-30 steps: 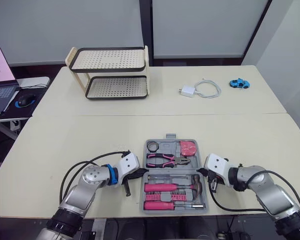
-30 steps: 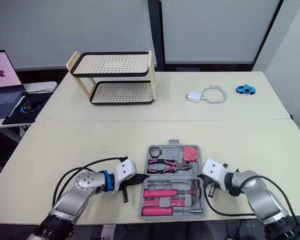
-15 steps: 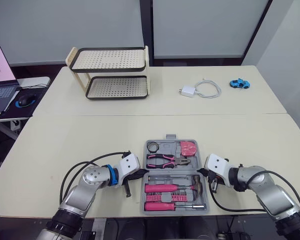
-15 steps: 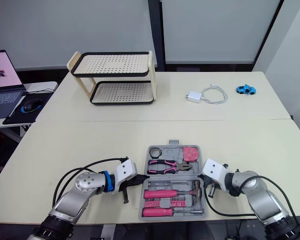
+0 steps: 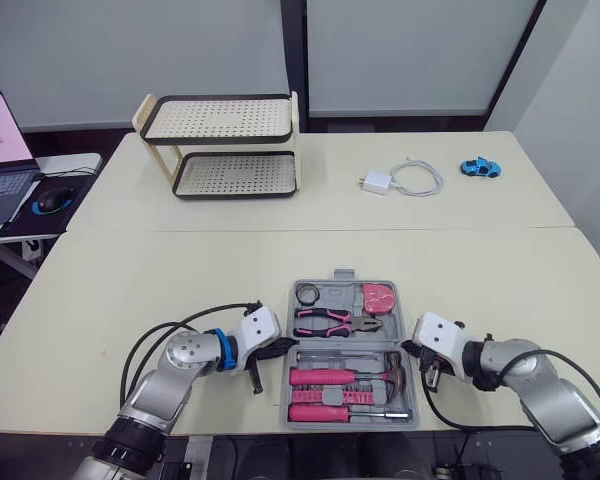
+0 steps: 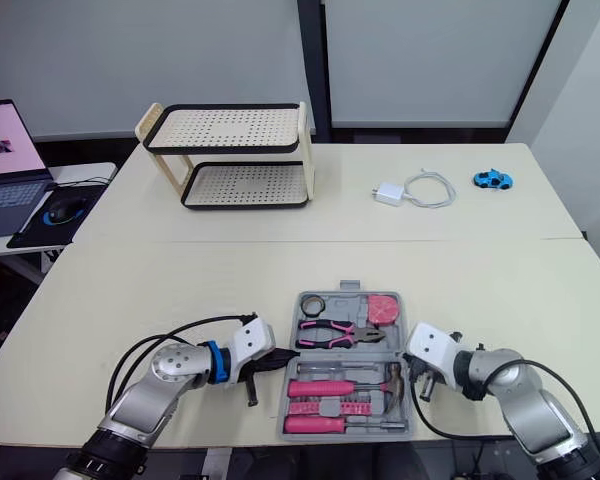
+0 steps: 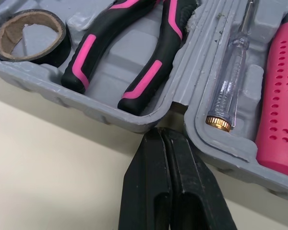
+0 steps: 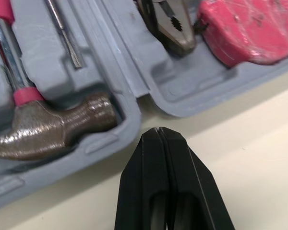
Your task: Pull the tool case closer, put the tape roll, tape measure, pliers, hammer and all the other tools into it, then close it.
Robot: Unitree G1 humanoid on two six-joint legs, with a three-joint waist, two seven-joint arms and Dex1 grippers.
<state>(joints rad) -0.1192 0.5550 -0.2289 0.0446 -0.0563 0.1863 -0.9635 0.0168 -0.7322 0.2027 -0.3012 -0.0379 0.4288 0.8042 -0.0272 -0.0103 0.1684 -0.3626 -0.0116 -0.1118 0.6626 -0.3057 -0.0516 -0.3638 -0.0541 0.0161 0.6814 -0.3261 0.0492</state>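
The open grey plastic tool case (image 5: 332,293) lies filled at the near edge of the cream table (image 5: 180,280). If one half is folded too quickly, I think the pink-handled pliers (image 5: 325,321) or the steel hammer (image 8: 53,129) may fall out, or my tips may slip. My left gripper (image 7: 162,132) and right gripper (image 8: 159,132) are both pressed together and hold nothing, with their tips at the hinge notches on each side.

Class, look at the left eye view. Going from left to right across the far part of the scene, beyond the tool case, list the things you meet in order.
laptop → computer mouse → two-tier rack → white charger → blue toy car
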